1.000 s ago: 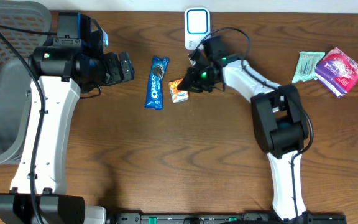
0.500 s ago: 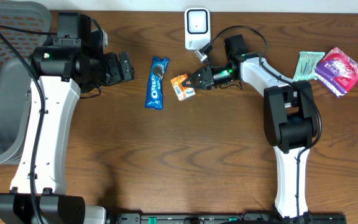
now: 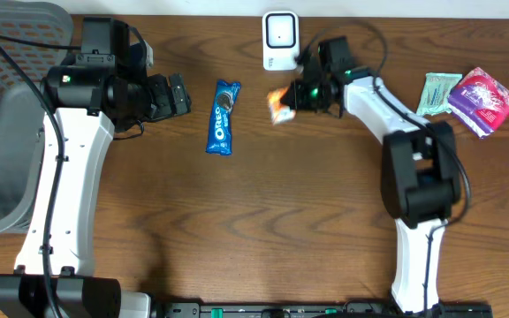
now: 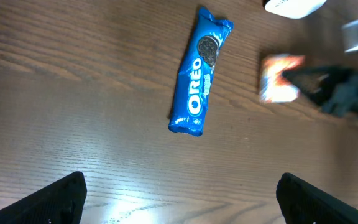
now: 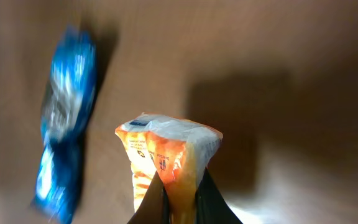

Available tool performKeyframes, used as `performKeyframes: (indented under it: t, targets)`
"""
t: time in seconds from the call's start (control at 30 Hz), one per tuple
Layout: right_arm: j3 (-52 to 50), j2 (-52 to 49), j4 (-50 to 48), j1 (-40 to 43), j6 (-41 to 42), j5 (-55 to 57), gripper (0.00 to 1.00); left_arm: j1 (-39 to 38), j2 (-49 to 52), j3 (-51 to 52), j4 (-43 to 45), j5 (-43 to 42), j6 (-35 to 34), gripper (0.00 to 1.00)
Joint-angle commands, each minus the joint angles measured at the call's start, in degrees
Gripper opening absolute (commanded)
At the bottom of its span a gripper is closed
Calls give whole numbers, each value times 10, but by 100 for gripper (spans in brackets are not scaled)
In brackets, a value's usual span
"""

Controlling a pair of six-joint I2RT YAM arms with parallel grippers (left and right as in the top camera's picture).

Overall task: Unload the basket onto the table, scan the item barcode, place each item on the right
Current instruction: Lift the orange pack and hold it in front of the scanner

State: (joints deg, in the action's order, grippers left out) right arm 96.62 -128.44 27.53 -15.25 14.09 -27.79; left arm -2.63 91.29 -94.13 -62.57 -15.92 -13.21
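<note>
A: Wondering why the right gripper (image 5: 178,194) pinches the orange packet (image 5: 166,155) by one edge, held up just beside the scanner (image 3: 279,35)?
B: Probably to leave its barcode exposed; left gripper (image 4: 179,198) hangs wide open, empty

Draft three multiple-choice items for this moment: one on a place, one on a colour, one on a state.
1. The Oreo pack lies:
A. on the table, between the left gripper and the right gripper
B. clamped in the left gripper
C. off the table

2. The packet in the right gripper is:
A. green
B. purple
C. orange

3. The left gripper is:
A. shut on the Oreo pack
B. open, holding nothing
C. shut on nothing

Key:
1 A, the overhead view shows it flat on the wood between them.
2 C, the right wrist view shows orange wrapping pinched in the jaws.
3 B, the left wrist view shows its jaws wide apart above the pack.
</note>
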Motion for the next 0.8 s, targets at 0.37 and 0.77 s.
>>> performKeyframes:
  t: [0.37, 0.77]
  targets:
    - [14, 50, -261, -112, -363, 477, 1, 1, 1, 2, 0, 6, 7, 98]
    - [14, -20, -357, -107, -370, 576, 1, 1, 1, 2, 0, 6, 7, 98]
